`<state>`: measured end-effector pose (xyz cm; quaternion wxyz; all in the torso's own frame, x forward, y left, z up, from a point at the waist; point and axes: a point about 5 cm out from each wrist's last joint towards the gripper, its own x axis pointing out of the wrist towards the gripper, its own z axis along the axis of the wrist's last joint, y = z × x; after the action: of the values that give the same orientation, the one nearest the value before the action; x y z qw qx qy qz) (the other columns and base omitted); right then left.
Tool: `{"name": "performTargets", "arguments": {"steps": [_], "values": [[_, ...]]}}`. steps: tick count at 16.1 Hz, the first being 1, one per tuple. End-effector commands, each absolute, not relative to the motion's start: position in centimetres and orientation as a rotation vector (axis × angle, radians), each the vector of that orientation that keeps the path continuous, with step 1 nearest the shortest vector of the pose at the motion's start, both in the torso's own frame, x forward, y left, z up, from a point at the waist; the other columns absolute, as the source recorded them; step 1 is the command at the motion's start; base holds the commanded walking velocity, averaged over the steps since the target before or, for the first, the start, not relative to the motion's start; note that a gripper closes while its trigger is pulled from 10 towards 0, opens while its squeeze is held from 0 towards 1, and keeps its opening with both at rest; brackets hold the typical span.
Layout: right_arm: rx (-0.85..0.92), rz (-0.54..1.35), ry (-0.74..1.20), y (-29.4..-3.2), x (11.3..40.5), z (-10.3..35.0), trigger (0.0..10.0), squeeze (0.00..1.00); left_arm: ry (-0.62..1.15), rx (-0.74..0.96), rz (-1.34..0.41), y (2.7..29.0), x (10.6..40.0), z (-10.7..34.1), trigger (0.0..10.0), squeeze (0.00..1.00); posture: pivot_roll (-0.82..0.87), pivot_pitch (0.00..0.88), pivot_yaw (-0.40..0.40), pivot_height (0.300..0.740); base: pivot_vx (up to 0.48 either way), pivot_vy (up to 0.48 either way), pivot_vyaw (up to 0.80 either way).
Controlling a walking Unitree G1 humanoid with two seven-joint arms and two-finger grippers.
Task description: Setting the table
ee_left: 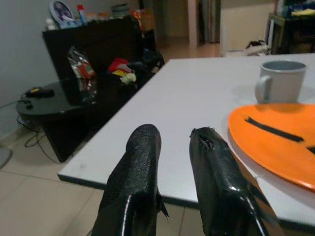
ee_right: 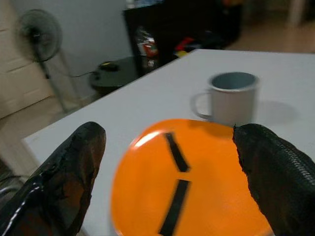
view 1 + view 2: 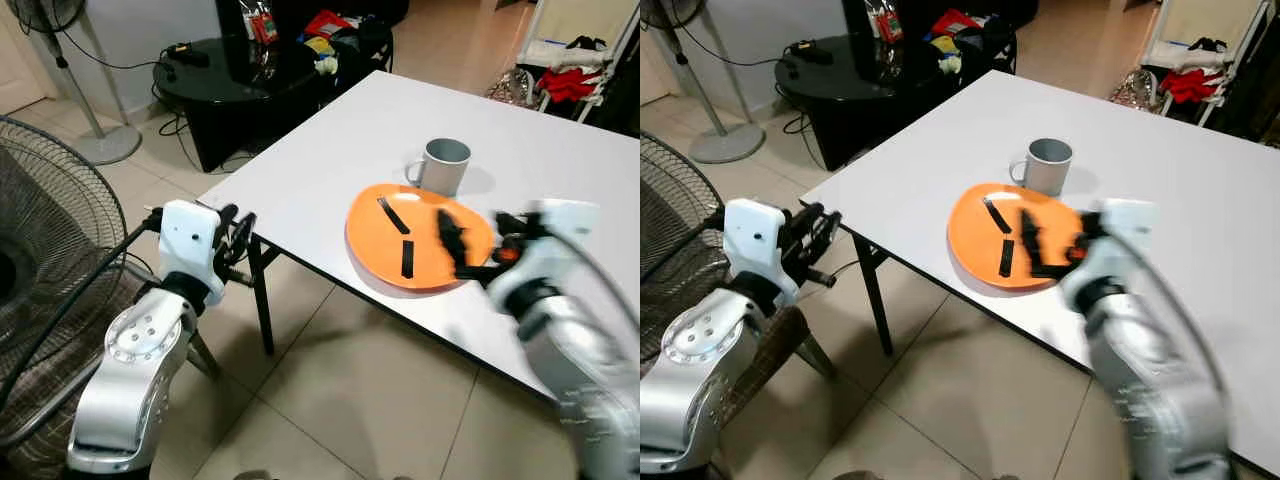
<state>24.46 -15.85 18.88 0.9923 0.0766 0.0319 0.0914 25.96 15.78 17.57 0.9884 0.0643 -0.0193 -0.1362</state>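
The white rectangular surface (image 3: 330,160) carried a round orange plate (image 3: 385,245) near its front edge, with a grey ceramic mug (image 3: 443,166) just behind it. The right pincer (image 2: 172,162) hung wide open above the plate, holding nothing. The left pincer (image 1: 170,162), fingers slightly apart and empty, hovered off the surface's corner.

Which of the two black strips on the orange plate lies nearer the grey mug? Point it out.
The upper black strip, angled across the round orange plate towards its back left rim. The other black strip lies closer to the plate's front rim.
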Motion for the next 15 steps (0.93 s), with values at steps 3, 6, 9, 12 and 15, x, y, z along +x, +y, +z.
{"name": "performTargets", "arguments": {"steps": [3,6,9,12,15], "values": [[0.088,0.137,0.084,-15.6,24.4,17.5,10.0,1.0,-0.034,0.152,-0.191,17.1,26.2,17.7,10.0,0.0,0.04,0.0,0.029,0.74,0.0,-0.412,0.0],[0.109,0.157,0.097,-15.4,24.1,16.7,10.0,1.0,-0.018,0.159,-0.213,17.1,26.4,17.7,10.0,0.0,0.05,0.0,0.036,0.74,0.0,-0.247,0.17],[0.119,0.178,0.086,-15.0,24.0,16.4,10.0,1.0,0.001,0.17,-0.201,17.2,26.5,17.2,10.0,0.0,0.04,0.0,0.062,0.74,0.0,0.0,0.8],[0.099,0.235,0.085,-14.5,23.8,16.4,10.0,1.0,0.025,0.171,-0.215,16.9,26.3,16.4,10.0,0.0,0.03,0.0,0.062,0.74,0.0,0.0,0.8],[0.113,0.253,0.092,-14.4,23.7,16.3,10.0,1.0,0.017,0.158,-0.223,16.5,26.4,16.8,10.0,0.0,0.04,0.0,0.042,0.74,0.0,0.0,0.8]]}}
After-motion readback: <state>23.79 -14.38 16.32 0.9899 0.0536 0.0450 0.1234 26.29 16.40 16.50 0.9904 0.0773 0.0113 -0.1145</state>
